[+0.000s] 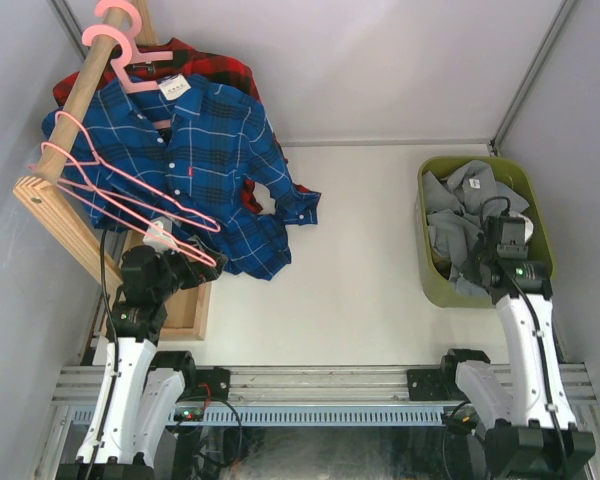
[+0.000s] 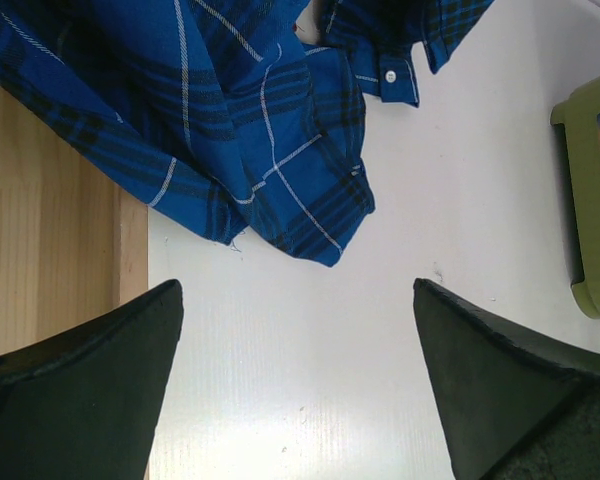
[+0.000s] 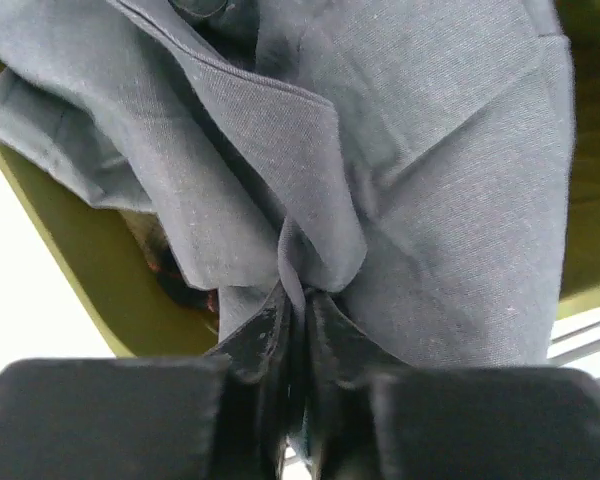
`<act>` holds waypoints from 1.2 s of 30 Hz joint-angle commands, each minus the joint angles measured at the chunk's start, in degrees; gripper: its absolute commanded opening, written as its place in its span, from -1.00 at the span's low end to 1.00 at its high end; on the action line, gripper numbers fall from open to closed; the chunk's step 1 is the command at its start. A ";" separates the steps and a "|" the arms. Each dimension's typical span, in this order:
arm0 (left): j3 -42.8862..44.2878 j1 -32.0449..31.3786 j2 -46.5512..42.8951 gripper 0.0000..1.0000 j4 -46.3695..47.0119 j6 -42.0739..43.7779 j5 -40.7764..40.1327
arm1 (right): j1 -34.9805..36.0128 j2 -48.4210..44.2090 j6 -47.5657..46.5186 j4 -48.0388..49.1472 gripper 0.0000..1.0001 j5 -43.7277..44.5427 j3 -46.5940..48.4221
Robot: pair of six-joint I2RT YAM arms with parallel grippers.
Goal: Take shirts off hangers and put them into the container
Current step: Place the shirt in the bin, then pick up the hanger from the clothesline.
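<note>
A blue plaid shirt [image 1: 195, 160] hangs on a pink hanger [image 1: 130, 55] from the rail, its hem [image 2: 250, 130] spilling onto the table. Behind it a red-black plaid shirt [image 1: 215, 65] shows. Two bare pink hangers [image 1: 130, 195] dangle lower on the rail. My left gripper [image 2: 295, 300] is wide open over the white table just short of the blue hem, holding nothing. The olive-green container [image 1: 435, 290] at the right holds a crumpled grey shirt [image 1: 460, 200]. My right gripper [image 3: 298, 300] is down in the container, pinching a fold of the grey shirt [image 3: 430, 180].
A thick wooden rail [image 1: 90, 90] slants across the back left above a flat wooden base board [image 2: 50, 220]. The container's rim [image 2: 595, 200] shows at the right of the left wrist view, and its wall [image 3: 70, 260] under the grey cloth. White walls enclose the table.
</note>
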 commanded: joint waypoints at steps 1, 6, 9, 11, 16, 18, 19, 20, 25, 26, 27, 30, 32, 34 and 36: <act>-0.02 -0.32 -0.41 0.99 1.47 1.09 0.55 | -0.42 3.48 -1.78 12.83 -1.00 -3.57 1.97; 0.07 -0.34 -0.18 0.99 1.55 1.20 0.50 | -0.65 5.88 -1.36 31.40 -1.00 -4.26 -0.32; 0.03 -0.34 -0.58 0.99 1.33 1.20 0.20 | -1.27 11.15 -0.12 33.64 -1.00 -7.40 -2.00; 0.11 -0.34 -0.84 0.99 1.35 1.20 -0.52 | -1.53 14.60 2.27 31.77 -1.00 -8.61 -4.23; 0.47 -0.34 -0.56 0.99 0.00 0.86 -4.15 | -1.97 14.95 4.12 31.31 -0.85 -9.12 -10.59; 1.00 -0.34 -0.49 0.99 -1.57 0.24 -8.72 | -2.81 11.38 2.83 30.10 -0.65 -9.08 -9.02; 1.55 -0.34 -0.37 0.99 -2.79 0.03 -11.38 | -3.32 9.31 2.27 29.12 -0.50 -9.03 -7.60; 2.23 -0.32 -0.27 0.99 -4.02 -0.26 -13.62 | -3.84 6.29 1.80 27.98 -0.36 -8.58 -6.02; 3.00 0.32 -0.14 0.99 -5.74 -0.79 -19.75 | -5.26 -2.16 -0.50 24.74 0.32 -13.03 0.67; 3.31 0.69 -0.12 0.99 -6.18 -1.08 -20.93 | -5.27 -3.19 -1.01 24.51 0.50 -15.57 1.60; 3.59 1.00 -0.24 0.99 -6.80 -1.47 -22.74 | -5.27 -3.89 -1.26 24.24 0.70 -17.82 2.37; 4.04 1.71 -1.47 0.99 -7.62 -1.19 -26.59 | -5.34 -5.01 -1.12 24.28 0.81 -25.21 3.99; 4.89 2.66 -1.70 1.00 -8.09 -0.32 -27.13 | -5.08 -5.14 -1.38 25.34 0.82 -31.30 4.32; 5.43 3.67 -1.09 0.99 -8.16 0.99 -26.69 | -4.19 -5.12 -1.38 28.21 0.82 -36.23 4.33; 5.89 5.74 0.13 1.00 -8.45 1.97 -26.32 | -2.01 -4.78 -1.38 31.49 0.82 -40.08 4.40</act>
